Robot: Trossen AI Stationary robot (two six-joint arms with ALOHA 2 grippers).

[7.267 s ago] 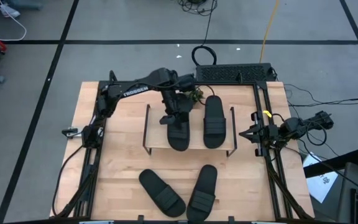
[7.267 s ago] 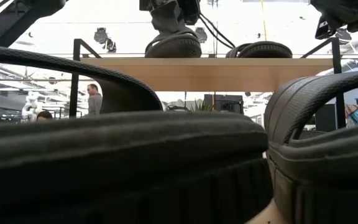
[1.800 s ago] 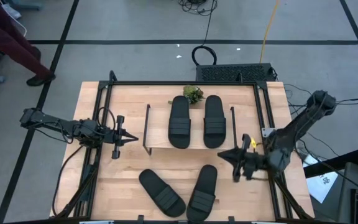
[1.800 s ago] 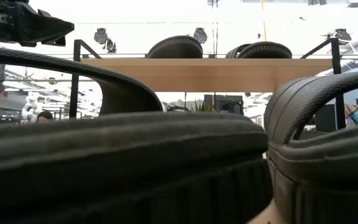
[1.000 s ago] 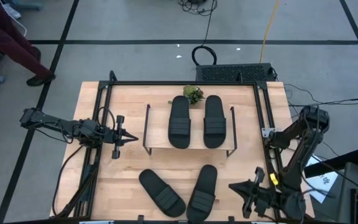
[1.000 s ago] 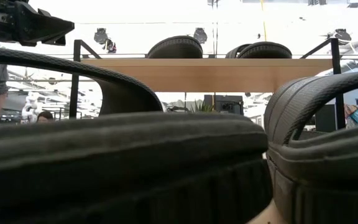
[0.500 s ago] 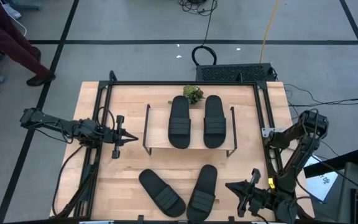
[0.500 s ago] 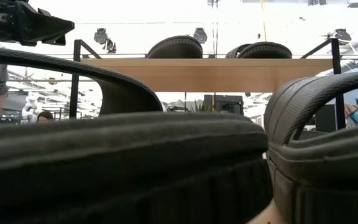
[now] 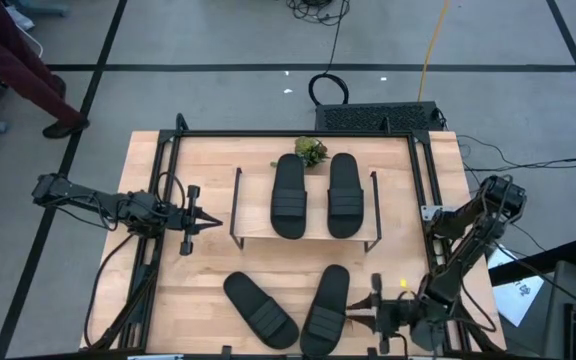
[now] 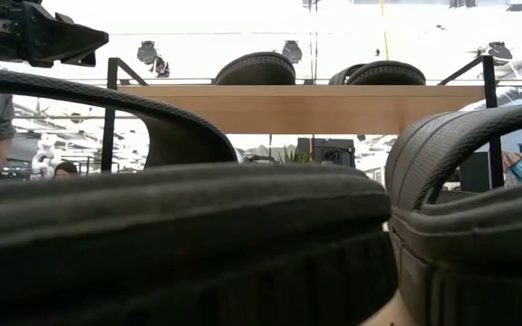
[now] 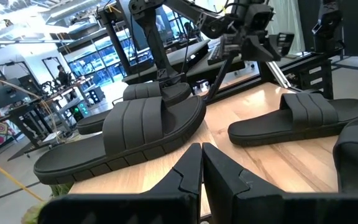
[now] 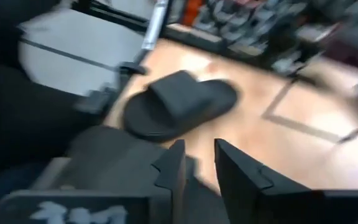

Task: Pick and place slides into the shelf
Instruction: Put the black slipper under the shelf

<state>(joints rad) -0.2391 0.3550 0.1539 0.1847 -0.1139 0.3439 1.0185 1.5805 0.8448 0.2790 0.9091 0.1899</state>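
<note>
Right claw hovers low in the lower right of the high view, just beside the toe of the right-hand slide on the tabletop, its fingers slightly spread around nothing. Left claw waits at the left of the shelf, pressed together and empty. Two slides lie side by side on the shelf's top board; two more lie angled on the tabletop below it, near the bottom edge of the frame.
</note>
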